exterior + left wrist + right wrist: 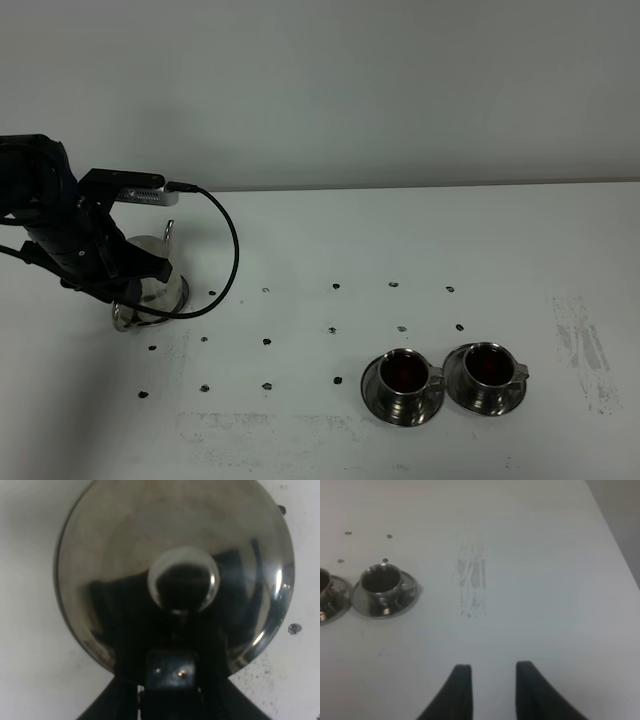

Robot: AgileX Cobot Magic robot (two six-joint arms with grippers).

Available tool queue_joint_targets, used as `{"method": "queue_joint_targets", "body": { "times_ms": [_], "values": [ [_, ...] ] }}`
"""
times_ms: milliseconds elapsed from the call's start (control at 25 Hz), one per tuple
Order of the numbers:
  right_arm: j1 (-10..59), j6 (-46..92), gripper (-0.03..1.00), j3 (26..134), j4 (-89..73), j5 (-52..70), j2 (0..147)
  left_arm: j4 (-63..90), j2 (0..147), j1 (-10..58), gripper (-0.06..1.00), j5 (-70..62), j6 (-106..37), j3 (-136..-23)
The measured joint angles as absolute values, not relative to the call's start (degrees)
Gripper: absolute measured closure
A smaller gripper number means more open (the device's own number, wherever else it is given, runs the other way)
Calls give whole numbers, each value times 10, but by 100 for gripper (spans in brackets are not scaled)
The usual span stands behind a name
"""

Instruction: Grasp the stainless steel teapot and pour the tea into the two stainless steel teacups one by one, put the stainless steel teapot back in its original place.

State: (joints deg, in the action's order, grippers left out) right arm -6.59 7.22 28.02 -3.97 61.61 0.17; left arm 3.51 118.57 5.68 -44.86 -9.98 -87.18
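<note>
Both cups (402,372) (487,367) at lower right of the high view hold dark tea, so the teapot (155,272) sits on the desk (400,240) at far left under the left tool (125,290), grip hidden; right tool (490,680) narrowly parted, empty.

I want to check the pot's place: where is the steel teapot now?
In the exterior high view the stainless steel teapot stands on the table's left side, under the left claw, far from both teacups at front right.
</note>
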Motion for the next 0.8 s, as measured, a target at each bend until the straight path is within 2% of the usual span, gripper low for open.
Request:
{"method": "queue_joint_targets", "body": {
  "times_ms": [200,480,800],
  "values": [
    [-66,72,73,280,-40,616,2,39,1168,57,57,-462,-101,-872],
    [-66,72,73,280,-40,616,2,48,1116,60,50,-513,-109,-872],
    [-66,72,73,280,-40,616,2,50,935,62,50,-575,-129,-872]
  ]
}}
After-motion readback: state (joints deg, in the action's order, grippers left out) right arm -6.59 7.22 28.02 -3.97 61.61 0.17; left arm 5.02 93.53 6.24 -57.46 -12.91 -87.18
